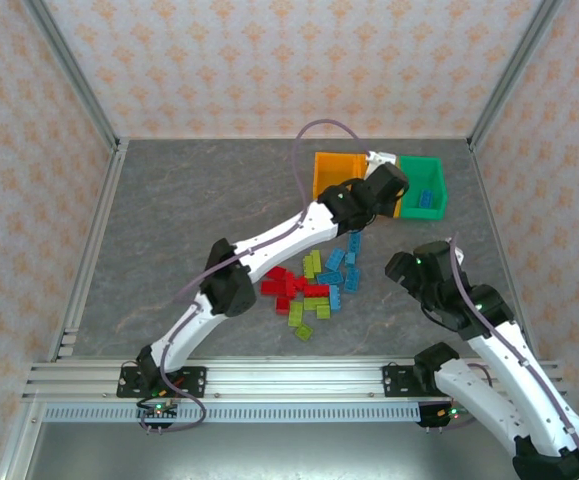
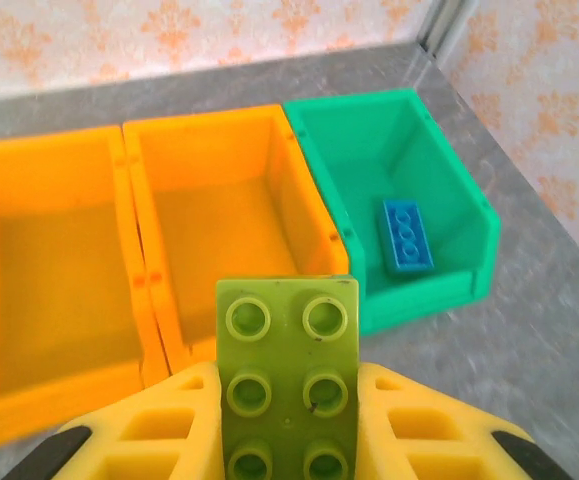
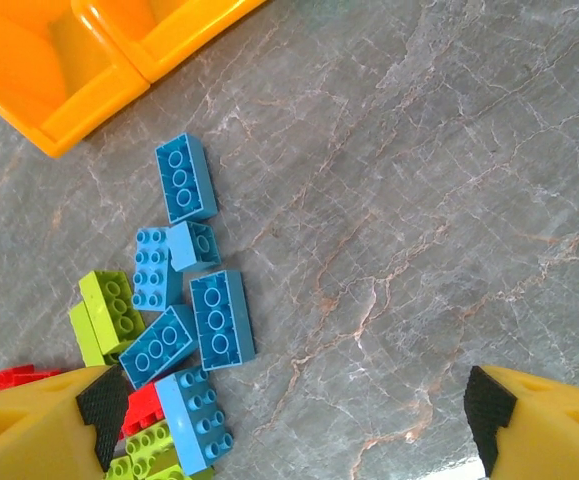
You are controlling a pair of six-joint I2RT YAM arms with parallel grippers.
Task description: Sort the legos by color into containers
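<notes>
Between the jaws of the left gripper [image 2: 287, 435] a lime green studded plastic brick [image 2: 287, 365] was clamped, its long axis pointed forward out of them. Straight ahead and below, the empty middle orange plastic bin [image 2: 209, 125] was found, with the green plastic bin [image 2: 389, 100] holding one blue brick [image 2: 406, 236] off to the right. The right gripper [image 3: 289, 425], jaws wide apart and empty, was poised over bare table to the right of the loose blue bricks [image 3: 219, 320], farther from the bins.

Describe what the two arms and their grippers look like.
The left arm and right arm have white links and black joints, and each carries a lilac cable. The fingers are yellow plastic with ribbed triangular cut-outs. Black pads tip the right pair.
</notes>
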